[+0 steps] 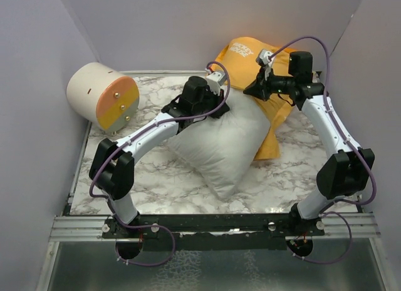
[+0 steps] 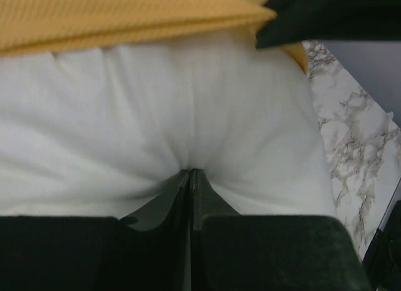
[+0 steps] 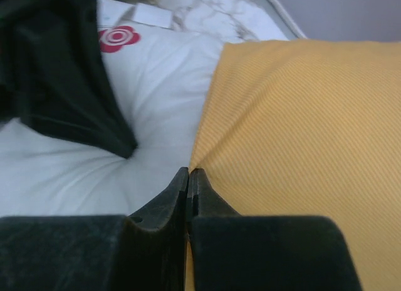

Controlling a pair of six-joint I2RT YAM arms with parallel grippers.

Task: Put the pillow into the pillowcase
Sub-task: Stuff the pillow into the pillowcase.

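The plump white pillow (image 1: 219, 147) lies on the marble table, its far end tucked under the orange-yellow pillowcase (image 1: 247, 58). My left gripper (image 1: 220, 109) presses into the pillow's far end. In the left wrist view, it (image 2: 190, 172) is shut on a pucker of white pillow (image 2: 156, 116) fabric, and the pillowcase (image 2: 125, 15) hem lies just beyond. My right gripper (image 1: 257, 88) is at the case's opening. In the right wrist view, it (image 3: 189, 171) is shut on the pillowcase (image 3: 301, 128) edge, beside the pillow (image 3: 163, 78) and its red label (image 3: 118, 38).
A cream-and-orange cylinder (image 1: 103, 96) lies at the back left of the marble table (image 1: 156, 184). Grey walls close in the back and both sides. A metal rail (image 1: 213, 225) with the arm bases runs along the near edge.
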